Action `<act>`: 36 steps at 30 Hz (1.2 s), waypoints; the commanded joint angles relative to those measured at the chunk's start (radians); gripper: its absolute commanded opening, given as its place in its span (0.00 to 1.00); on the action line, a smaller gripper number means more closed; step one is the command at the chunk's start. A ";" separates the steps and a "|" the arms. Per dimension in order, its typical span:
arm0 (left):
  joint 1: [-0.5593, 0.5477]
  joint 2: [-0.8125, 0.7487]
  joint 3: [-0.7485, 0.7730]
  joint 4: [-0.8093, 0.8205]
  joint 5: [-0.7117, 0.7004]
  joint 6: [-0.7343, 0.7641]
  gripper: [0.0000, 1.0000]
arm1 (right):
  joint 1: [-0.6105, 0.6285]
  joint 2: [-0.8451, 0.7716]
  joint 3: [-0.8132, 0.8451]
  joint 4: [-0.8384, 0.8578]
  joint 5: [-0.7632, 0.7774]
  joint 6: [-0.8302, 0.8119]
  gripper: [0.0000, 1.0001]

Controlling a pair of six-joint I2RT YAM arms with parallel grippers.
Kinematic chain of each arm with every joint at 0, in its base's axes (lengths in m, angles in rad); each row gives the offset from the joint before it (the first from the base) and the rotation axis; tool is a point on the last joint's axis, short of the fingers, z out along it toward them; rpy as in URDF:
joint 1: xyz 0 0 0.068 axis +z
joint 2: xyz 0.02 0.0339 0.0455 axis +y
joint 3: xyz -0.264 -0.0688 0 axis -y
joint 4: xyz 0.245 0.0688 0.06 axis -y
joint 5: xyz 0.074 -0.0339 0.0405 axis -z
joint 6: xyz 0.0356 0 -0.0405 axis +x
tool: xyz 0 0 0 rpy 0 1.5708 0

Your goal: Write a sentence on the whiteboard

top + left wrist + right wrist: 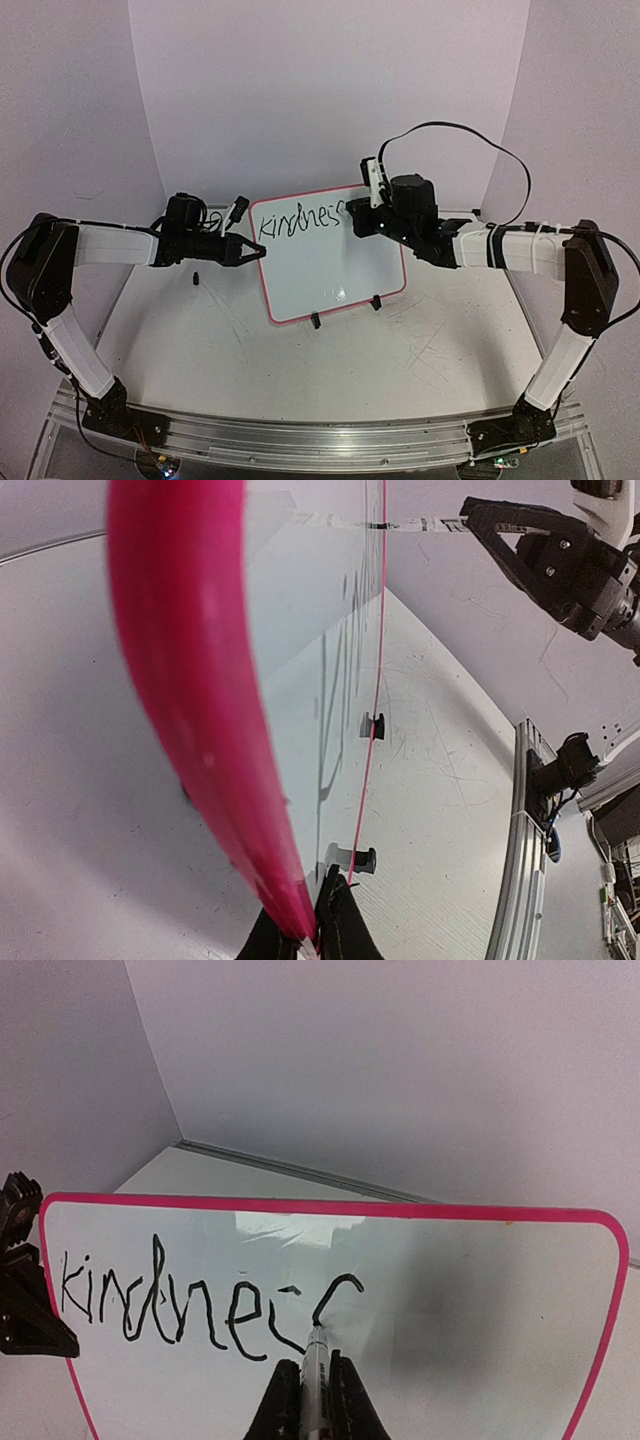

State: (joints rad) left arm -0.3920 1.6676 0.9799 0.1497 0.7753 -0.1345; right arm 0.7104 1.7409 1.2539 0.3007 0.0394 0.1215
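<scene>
Whiteboard [330, 275]: a small white board with rounded corners and a thin pink-red rim [190, 680] is standing on its two black clip feet [315, 321] in the middle of the scratched grey bench [430, 350], between the two arms, its face turning toward the arm bases
Sentence [180, 1300]: black hand lettering is running along the top of the board; "kindne" is reading clearly, followed by a loose stroke and a curved hook like an s; the rest of the board face is showing bare white
Left tool [255, 250]: its fingers are clamping the board's left edge, pinched together on the rim
Right tool [316, 1385]: its fingers are gripping a marker [316, 1355], and the tip is touching the board at the foot of the last curved stroke
Hidden in the top view: the right tool is covering the end of the word
Hidden in the left wrist view: the rim is filling the frame as a wide blurred pink band, and the lettering is appearing edge-on, too squeezed to read
Cut off in the right wrist view: the board's lower part is falling outside the frame, and most of the marker body is sitting hidden between the fingers
</scene>
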 commanded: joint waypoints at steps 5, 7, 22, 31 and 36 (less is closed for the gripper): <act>0.017 0.006 0.035 -0.032 -0.224 0.094 0.00 | -0.002 -0.047 -0.049 -0.006 0.129 0.015 0.00; 0.017 0.006 0.035 -0.032 -0.223 0.094 0.00 | -0.002 -0.049 -0.052 -0.008 0.141 0.016 0.00; 0.018 0.003 0.036 -0.039 -0.225 0.096 0.00 | 0.009 -0.064 -0.088 -0.032 0.105 0.043 0.00; 0.018 0.004 0.035 -0.038 -0.226 0.096 0.00 | 0.029 -0.046 -0.066 -0.032 0.073 0.053 0.00; 0.017 0.006 0.033 -0.039 -0.225 0.095 0.00 | 0.034 -0.075 -0.043 -0.015 0.025 0.063 0.00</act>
State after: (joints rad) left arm -0.3923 1.6676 0.9894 0.1291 0.7753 -0.1287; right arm 0.7340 1.7012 1.1794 0.2722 0.1203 0.1632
